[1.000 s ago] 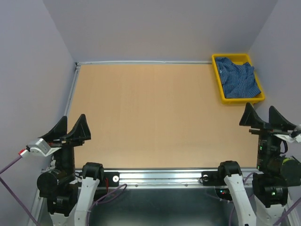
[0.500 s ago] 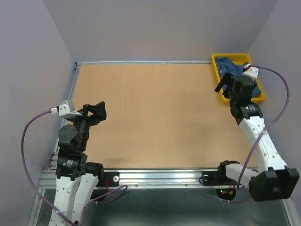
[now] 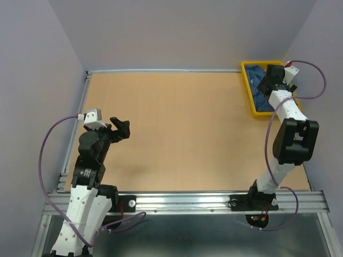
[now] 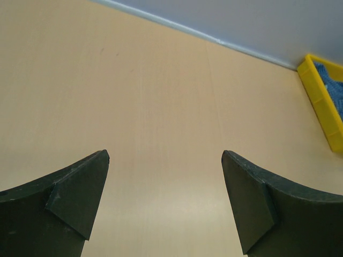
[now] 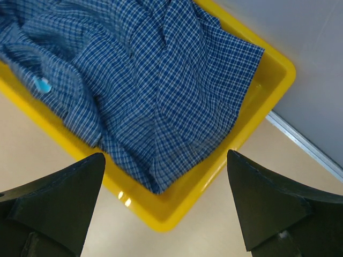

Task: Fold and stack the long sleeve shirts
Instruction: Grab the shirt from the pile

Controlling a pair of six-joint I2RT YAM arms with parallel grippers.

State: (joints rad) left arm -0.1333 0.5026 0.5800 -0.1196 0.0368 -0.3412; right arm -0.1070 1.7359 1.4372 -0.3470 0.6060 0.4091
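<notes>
No readable text, labels, brands or numbers anywhere in view.

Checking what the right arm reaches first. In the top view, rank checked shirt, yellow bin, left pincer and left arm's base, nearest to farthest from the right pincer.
1. Blue checked shirt and yellow bin, far right corner, below the right pincer: too close to call.
2. Left pincer, far across on the left.
3. Left arm's base, near left corner.
</notes>
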